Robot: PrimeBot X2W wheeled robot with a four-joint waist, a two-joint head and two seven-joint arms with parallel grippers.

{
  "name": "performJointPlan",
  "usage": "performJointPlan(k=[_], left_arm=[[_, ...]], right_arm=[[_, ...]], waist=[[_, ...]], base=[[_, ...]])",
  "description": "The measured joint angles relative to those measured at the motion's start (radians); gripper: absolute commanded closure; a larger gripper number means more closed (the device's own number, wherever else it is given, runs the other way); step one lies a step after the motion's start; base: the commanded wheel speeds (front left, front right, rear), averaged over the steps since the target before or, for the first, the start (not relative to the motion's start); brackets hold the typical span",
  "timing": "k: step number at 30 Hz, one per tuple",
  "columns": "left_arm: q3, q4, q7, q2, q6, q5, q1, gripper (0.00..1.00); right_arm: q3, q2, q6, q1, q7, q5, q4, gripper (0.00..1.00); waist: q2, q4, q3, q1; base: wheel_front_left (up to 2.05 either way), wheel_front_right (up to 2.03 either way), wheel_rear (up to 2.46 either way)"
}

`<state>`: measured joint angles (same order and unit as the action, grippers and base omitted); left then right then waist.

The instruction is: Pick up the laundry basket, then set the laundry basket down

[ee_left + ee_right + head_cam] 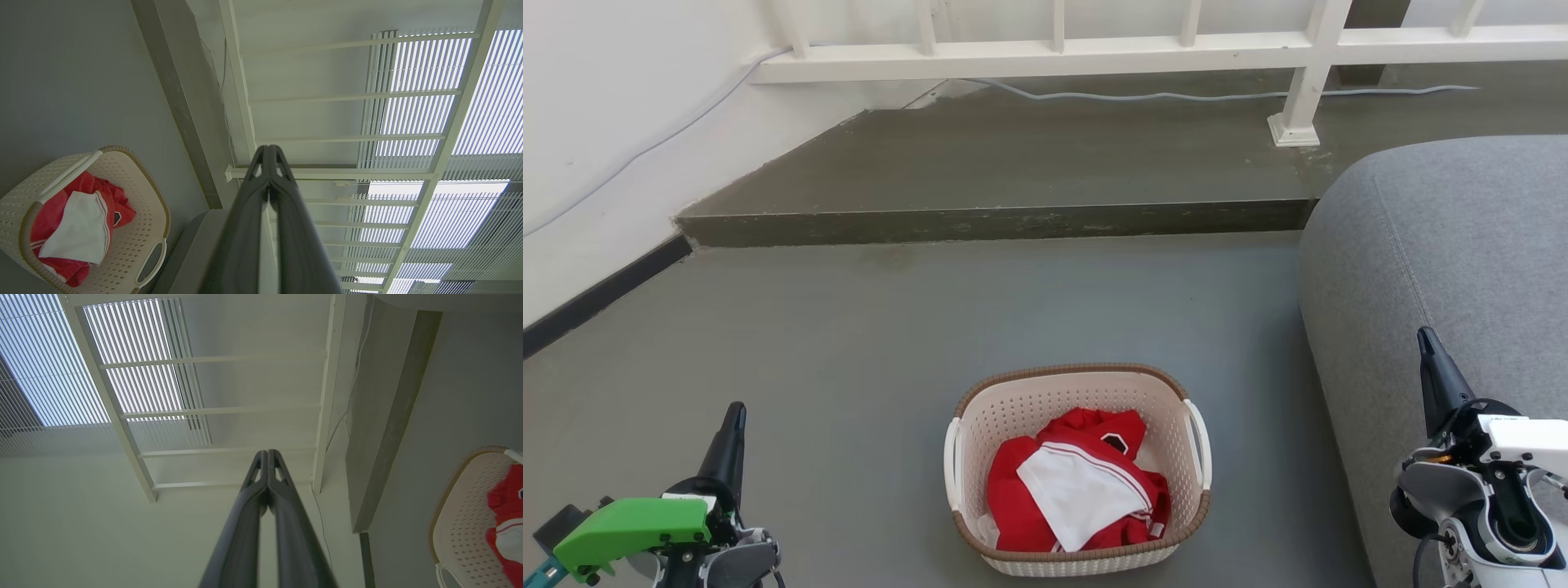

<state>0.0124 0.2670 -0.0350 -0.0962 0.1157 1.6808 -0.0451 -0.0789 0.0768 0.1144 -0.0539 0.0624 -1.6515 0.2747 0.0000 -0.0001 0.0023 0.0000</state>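
The laundry basket [1013, 408] stands on the grey floor at the lower middle of the head view, cream with a brown rim and a white handle on each side, holding red and white clothes [1078, 490]. My left gripper [735, 412] is at the lower left, well left of the basket, fingers together and empty. My right gripper [1423, 336] is at the lower right in front of the sofa, also shut on nothing. The basket [135, 183] shows at the lower left of the left wrist view beside the shut gripper [269, 148]. Its edge [461, 522] shows at the right of the right wrist view, apart from the shut gripper [267, 451].
A grey sofa [1445, 261] fills the right side, close to the basket's right handle. A raised concrete step [996, 220] crosses behind, topped by a white railing [1045, 57] with a cable along it. A white wall [596, 122] runs along the left.
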Motion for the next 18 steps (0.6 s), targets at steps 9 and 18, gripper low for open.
performJointPlan(k=[9, 18], left_arm=[[-0.001, 0.004, -0.001, 0.0, 0.0, 0.0, -0.001, 1.0], [-0.002, 0.006, -0.001, 0.0, 0.005, 0.0, -0.001, 1.0]], right_arm=[[-0.001, 0.0, 0.0, 0.0, 0.0, 0.0, 0.001, 1.0], [-0.001, -0.001, 0.0, 0.0, 0.0, 0.0, 0.002, 1.0]], waist=[[0.0, 0.0, 0.0, 0.0], [0.0, 0.0, 0.0, 0.0]], base=[[0.0, 0.0, 0.0], [0.0, 0.0, 0.0]])
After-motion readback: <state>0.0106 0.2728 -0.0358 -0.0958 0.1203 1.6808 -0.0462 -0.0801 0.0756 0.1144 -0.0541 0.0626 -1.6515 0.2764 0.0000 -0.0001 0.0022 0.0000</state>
